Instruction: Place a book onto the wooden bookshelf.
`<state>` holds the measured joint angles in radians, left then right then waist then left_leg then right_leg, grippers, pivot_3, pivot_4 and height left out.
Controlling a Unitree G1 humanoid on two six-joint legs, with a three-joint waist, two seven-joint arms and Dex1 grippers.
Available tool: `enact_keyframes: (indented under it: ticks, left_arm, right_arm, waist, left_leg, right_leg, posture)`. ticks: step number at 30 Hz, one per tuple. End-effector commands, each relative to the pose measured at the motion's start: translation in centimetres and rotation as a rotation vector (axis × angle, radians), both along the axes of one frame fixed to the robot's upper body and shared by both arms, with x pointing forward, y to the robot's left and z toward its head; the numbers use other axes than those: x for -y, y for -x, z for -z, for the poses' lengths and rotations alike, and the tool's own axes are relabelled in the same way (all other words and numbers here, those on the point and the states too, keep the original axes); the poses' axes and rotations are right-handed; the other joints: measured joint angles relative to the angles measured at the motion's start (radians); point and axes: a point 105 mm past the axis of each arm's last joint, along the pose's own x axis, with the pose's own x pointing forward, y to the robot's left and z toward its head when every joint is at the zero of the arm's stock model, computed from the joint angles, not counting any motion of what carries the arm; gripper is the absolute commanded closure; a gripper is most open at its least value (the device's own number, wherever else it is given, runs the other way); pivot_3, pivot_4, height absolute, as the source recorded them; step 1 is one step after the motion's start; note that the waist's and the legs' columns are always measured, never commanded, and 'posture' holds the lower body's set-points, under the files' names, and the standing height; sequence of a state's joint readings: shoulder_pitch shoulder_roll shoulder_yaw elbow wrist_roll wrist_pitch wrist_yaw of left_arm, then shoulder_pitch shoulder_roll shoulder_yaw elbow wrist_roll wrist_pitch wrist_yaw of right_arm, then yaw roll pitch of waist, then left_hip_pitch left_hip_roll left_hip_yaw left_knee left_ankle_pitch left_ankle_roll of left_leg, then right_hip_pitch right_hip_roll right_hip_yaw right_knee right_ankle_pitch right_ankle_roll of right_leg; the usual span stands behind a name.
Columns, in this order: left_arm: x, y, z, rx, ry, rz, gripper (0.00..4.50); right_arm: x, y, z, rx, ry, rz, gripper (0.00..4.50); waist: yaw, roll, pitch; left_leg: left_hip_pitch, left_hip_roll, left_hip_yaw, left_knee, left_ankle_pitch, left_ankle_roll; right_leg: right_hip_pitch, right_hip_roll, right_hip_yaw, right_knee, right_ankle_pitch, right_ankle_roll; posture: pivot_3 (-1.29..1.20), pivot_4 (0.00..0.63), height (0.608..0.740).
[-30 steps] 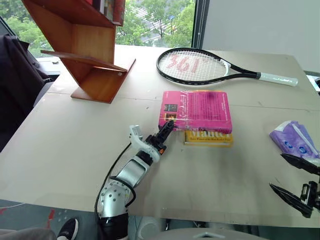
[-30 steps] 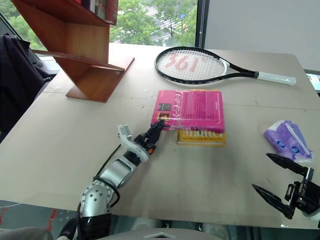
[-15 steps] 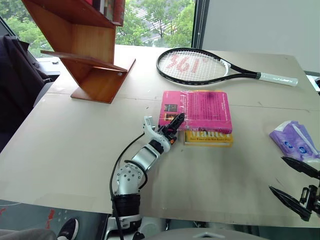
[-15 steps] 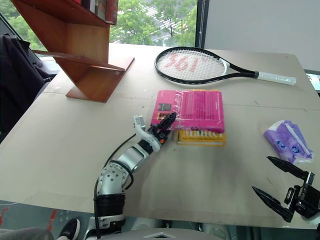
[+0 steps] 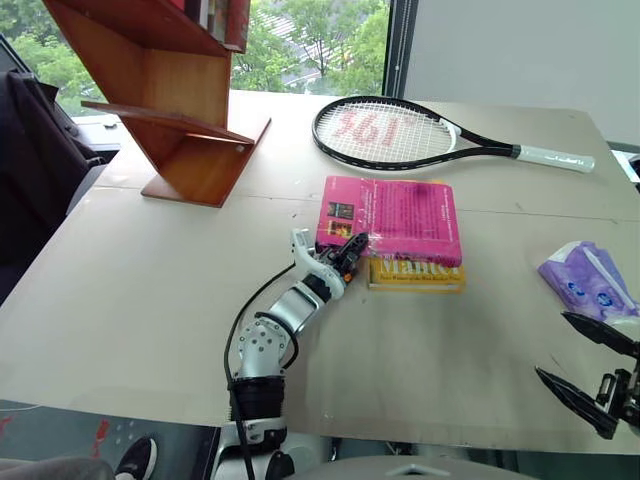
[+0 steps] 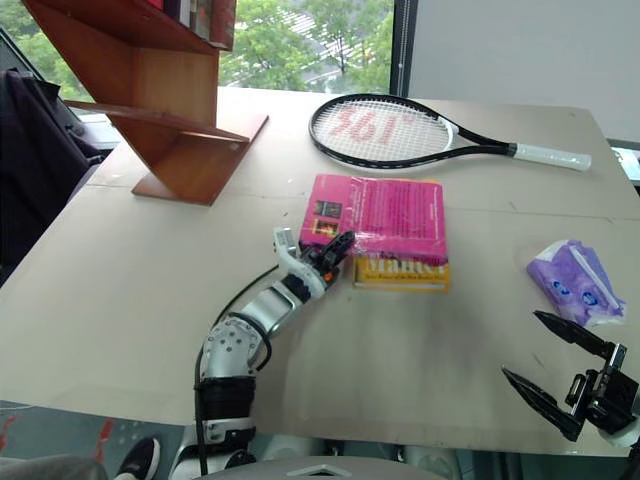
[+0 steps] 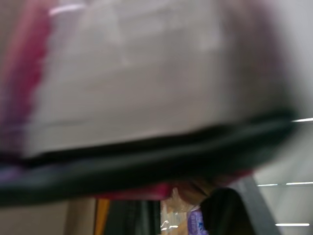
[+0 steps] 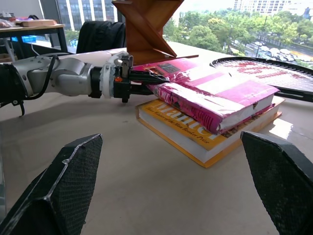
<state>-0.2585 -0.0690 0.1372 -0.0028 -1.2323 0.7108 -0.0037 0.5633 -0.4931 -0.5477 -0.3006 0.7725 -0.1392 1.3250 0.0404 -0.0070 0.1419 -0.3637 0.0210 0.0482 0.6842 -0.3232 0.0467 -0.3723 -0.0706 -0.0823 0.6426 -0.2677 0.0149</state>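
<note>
The left pincer [image 5: 352, 250] is reaching out low and flat, pinching the near corner of the pink book [image 5: 395, 218], which is lying on a yellow book [image 5: 415, 274]. The right pincer [image 5: 588, 362] is hanging wide open, well apart from the pink book.

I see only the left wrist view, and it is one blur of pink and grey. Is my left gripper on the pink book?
Observer: Yes. The left gripper is shut on the near left corner of the book.
Operator: Does it lie directly on the table?
Observer: No, it rests on top of a yellow book.
Operator: Where is the shelf?
Observer: The wooden bookshelf stands at the far left of the table, apart from both books.
</note>
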Motion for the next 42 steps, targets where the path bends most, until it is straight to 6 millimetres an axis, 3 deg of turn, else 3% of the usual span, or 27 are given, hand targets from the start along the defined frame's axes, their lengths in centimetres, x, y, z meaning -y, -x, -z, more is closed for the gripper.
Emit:
enact_keyframes:
  ticks: [1, 7, 11, 16, 20, 24, 29, 34, 38, 42]
  left_arm:
    - [0.7, -0.3, -0.5, -0.015, 0.088, -0.039, 4.41]
    - [-1.1, 0.0, -1.9, 0.056, 0.063, -0.098, 4.41]
    - [-1.8, 1.0, -6.4, 0.266, -0.019, -0.088, 4.41]
    - [-1.3, 3.0, -11.7, 0.571, -0.151, -0.005, 4.41]
    - [-0.9, 3.9, -15.1, 0.893, -0.511, 0.035, 4.41]
    - [-2.0, 4.7, -16.8, 1.241, -0.988, -0.001, 4.41]
    - [-3.3, 5.9, -20.1, 1.572, -1.340, -0.414, 4.41]
    - [-4.6, 7.9, -20.4, 1.797, -1.653, -0.671, 4.41]
    - [-5.4, 8.7, -18.9, 1.839, -1.819, -0.553, 4.41]
    - [-7.7, 10.0, -19.5, 1.840, -2.042, -0.522, 4.41]
  right_arm:
    - [0.1, -0.2, -0.6, 0.029, 0.019, 0.009, 0.00]
    - [0.5, -1.5, -1.0, 0.039, 0.028, 0.086, 0.00]
    - [0.3, -2.1, -1.1, 0.039, 0.026, 0.075, 0.00]
    - [0.4, -3.1, -0.8, 0.031, 0.025, 0.051, 0.00]
    - [0.5, -4.4, -1.7, 0.069, 0.017, 0.031, 0.00]
    - [1.2, -5.2, -3.3, 0.092, -0.020, 0.002, 0.00]
    - [2.0, -6.4, -3.9, 0.106, -0.025, -0.018, 0.00]
    - [1.6, -7.7, -3.9, 0.118, -0.032, -0.051, 0.00]
    - [1.7, -8.9, -4.5, 0.134, -0.026, -0.078, 0.00]
    - [1.9, -10.4, -4.7, 0.143, -0.028, -0.104, 0.00]
  waist:
    - [0.000, 0.000, 0.000]
    - [-0.002, 0.000, 0.000]
    - [0.000, -0.001, 0.002]
    - [0.001, -0.002, 0.003]
    - [-0.001, -0.002, 0.003]
    - [-0.006, 0.000, 0.004]
    - [-0.001, -0.001, 0.007]
    - [0.000, -0.002, 0.008]
    - [-0.004, -0.001, 0.010]
    - [-0.006, -0.001, 0.013]
  left_leg:
    - [0.000, 0.000, 0.000, 0.000, 0.000, 0.000]
    - [0.000, 0.000, 0.000, 0.000, 0.000, 0.000]
    - [-0.001, 0.000, 0.000, 0.000, 0.000, 0.000]
    - [-0.004, 0.000, -0.001, 0.000, 0.000, -0.001]
    - [-0.003, -0.001, 0.000, 0.001, 0.001, -0.001]
    - [-0.001, -0.001, 0.000, -0.001, 0.002, -0.003]
    - [-0.001, 0.000, 0.000, -0.002, 0.002, -0.003]
    - [-0.001, 0.000, 0.000, -0.002, 0.002, -0.003]
    - [-0.001, 0.001, 0.001, -0.003, 0.002, -0.003]
    - [-0.001, 0.001, 0.000, -0.002, 0.002, -0.003]
  right_leg:
    - [0.000, 0.000, 0.000, 0.000, 0.000, 0.000]
    - [0.000, 0.000, 0.000, 0.000, 0.000, 0.000]
    - [-0.001, 0.000, 0.000, 0.000, 0.000, 0.000]
    - [-0.002, 0.000, -0.001, 0.000, 0.000, 0.000]
    - [-0.002, 0.001, -0.001, 0.000, 0.000, 0.000]
    - [-0.002, 0.005, 0.002, 0.000, 0.000, 0.001]
    - [-0.002, 0.007, 0.004, -0.001, 0.000, 0.001]
    - [-0.002, 0.005, 0.004, -0.002, 0.000, 0.001]
    - [-0.002, 0.004, 0.004, -0.001, 0.001, 0.001]
    - [-0.003, 0.002, 0.002, 0.000, 0.001, 0.001]
  posture:
    - [0.00, 0.150, 0.740]
    - [0.00, 0.150, 0.740]
    - [0.00, 0.150, 0.740]
    - [0.00, 0.150, 0.740]
    - [0.00, 0.150, 0.740]
    - [0.00, 0.150, 0.740]
    - [0.00, 0.150, 0.740]
    - [0.00, 0.150, 0.740]
    - [0.00, 0.150, 0.740]
    - [0.00, 0.150, 0.740]
